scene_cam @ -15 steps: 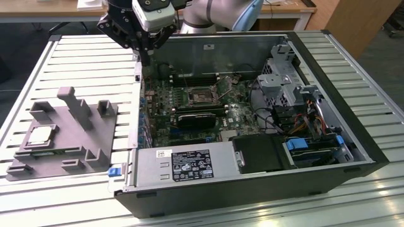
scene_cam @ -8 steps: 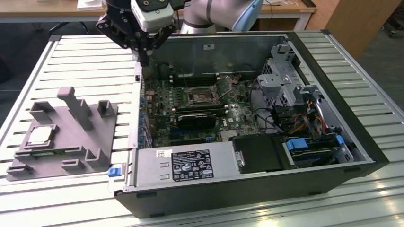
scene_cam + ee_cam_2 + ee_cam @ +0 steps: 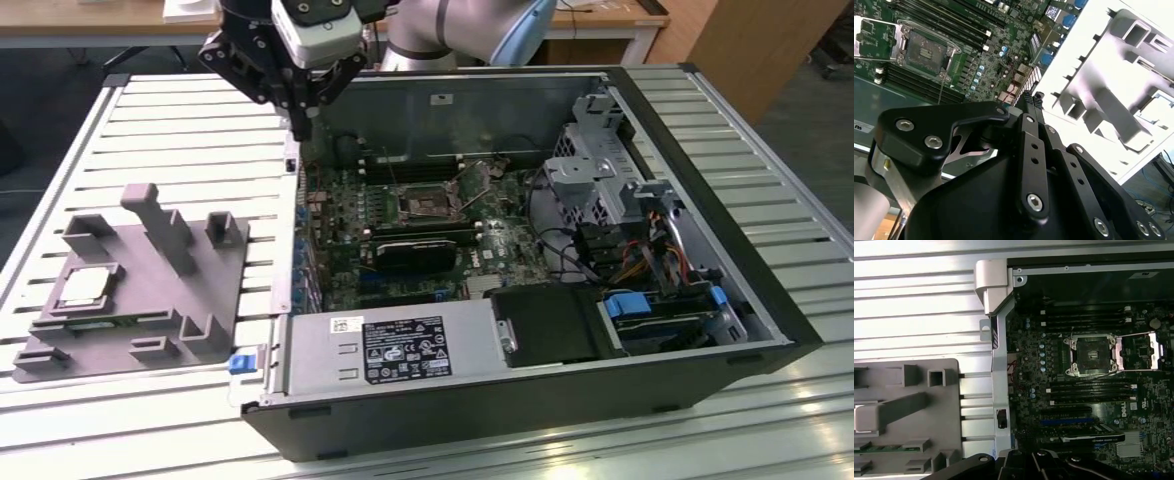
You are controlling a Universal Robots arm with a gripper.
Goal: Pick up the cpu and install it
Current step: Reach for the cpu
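cpu (image 3: 83,286): silver square chip, lay on grey plastic fixture block (image 3: 150,300).
black gripper (image 3: 304,126): we saw it closed, holding nothing.

soft even light, but the table (image 3: 1080,60) glares white, seemingly overexposed, in the second wrist view.

The white labels (image 3: 407,358) on the power supply (image 3: 310,360) carry print, none of it legible.
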